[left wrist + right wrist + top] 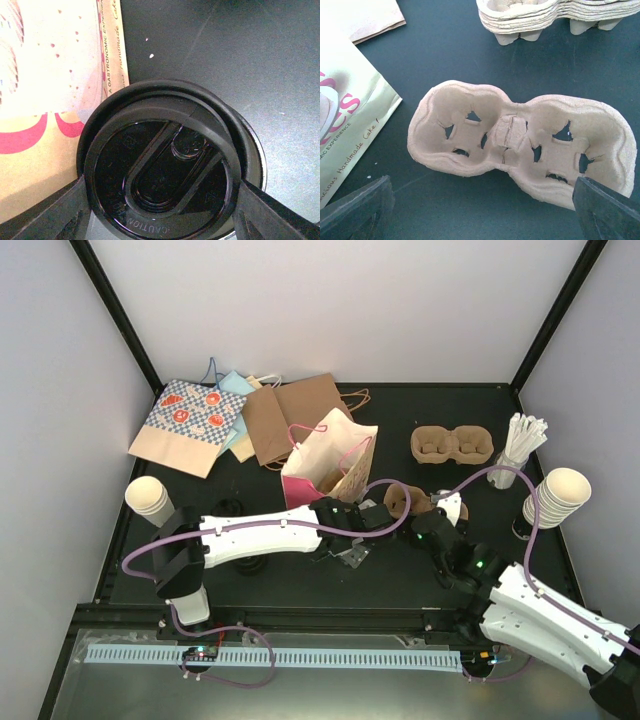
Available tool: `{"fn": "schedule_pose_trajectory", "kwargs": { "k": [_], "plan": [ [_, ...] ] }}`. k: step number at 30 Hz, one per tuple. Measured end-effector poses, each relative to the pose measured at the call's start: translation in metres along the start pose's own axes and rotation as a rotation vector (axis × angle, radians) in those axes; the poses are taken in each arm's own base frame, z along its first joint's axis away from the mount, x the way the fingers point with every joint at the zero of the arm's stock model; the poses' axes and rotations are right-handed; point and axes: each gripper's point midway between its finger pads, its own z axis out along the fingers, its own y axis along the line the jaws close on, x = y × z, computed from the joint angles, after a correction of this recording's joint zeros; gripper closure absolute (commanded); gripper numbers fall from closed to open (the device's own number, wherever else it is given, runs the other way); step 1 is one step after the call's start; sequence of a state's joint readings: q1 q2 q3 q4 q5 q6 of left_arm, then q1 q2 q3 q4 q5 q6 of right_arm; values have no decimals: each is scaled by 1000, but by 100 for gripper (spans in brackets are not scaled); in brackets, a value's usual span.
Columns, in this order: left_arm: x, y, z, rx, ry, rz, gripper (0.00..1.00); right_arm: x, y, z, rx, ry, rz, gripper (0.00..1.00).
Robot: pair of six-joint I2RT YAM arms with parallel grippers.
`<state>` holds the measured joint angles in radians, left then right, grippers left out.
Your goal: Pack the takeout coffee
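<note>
In the left wrist view my left gripper [162, 202] is shut on a takeout coffee: its round black lid [160, 175] fills the space between the two fingers [60, 212], and the cup under it is hidden. In the top view the left gripper [380, 517] is beside a brown two-cup carrier [405, 502]. My right gripper [482, 200] is open and empty, hovering just in front of that carrier [520, 145], whose two wells hold nothing. In the top view the right gripper [425, 523] is at the carrier's near right side.
A pink-and-white paper bag [330, 465] stands open just behind the left gripper. Flat paper bags [250, 415] lie at the back left. A stack of carriers [452, 445] and stirrers [520, 445] are at the back right. Lidless cup stacks stand at the left [150, 498] and right [555, 497].
</note>
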<state>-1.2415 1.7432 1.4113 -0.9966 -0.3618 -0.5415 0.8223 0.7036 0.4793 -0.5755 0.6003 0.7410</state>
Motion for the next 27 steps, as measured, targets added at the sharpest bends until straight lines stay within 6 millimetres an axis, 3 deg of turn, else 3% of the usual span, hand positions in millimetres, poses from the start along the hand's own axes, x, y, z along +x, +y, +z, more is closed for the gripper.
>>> {"fn": "schedule_pose_trajectory", "kwargs": {
  "k": [27],
  "plan": [
    [-4,0,4,59,-17,-5,33,7,3,6,2,33,-38,0]
  ]
}}
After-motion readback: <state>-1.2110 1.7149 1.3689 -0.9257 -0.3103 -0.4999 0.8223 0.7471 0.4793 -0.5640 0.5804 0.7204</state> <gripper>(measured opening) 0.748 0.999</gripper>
